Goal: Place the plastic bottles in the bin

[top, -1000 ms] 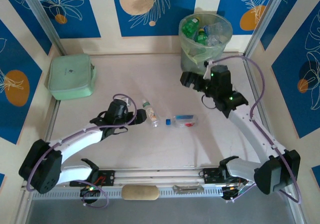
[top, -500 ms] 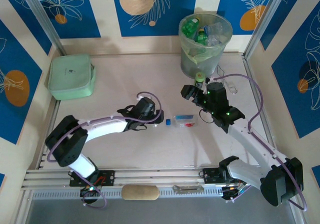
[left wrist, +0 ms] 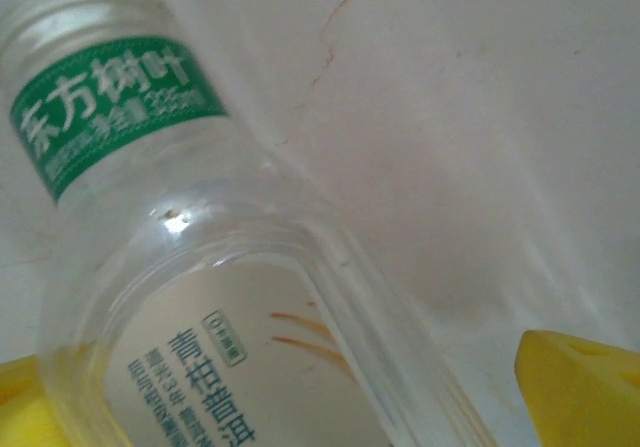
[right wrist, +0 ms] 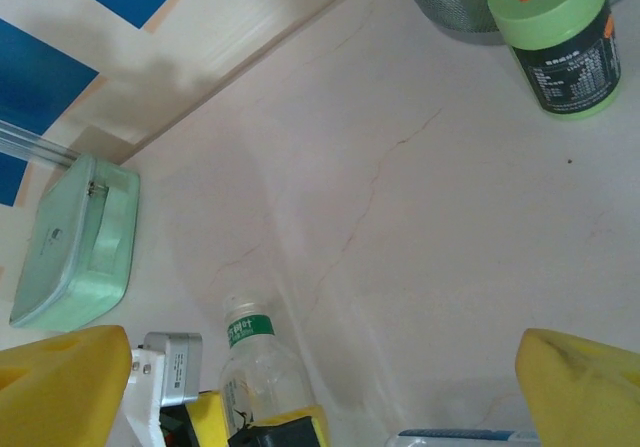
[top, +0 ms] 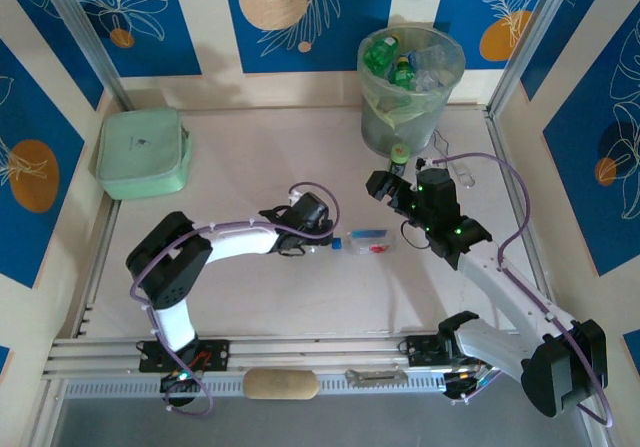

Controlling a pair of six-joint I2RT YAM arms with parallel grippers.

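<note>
On table [left wrist: 480, 117]: clear bottle [left wrist: 200, 267], green band, white label.

Obstacle: green-top container [top: 399, 153] just before bin [top: 411, 87], between it and my right gripper [top: 382, 187]. Blue-label bottle [top: 365, 241] lies between that and my left gripper [top: 322, 240]. Centre-left table [top: 250, 167] open; pouch [top: 143, 152] far left.

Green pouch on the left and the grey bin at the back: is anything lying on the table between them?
No. In the top view, the stretch of table between the green pouch and the bin is bare.
</note>
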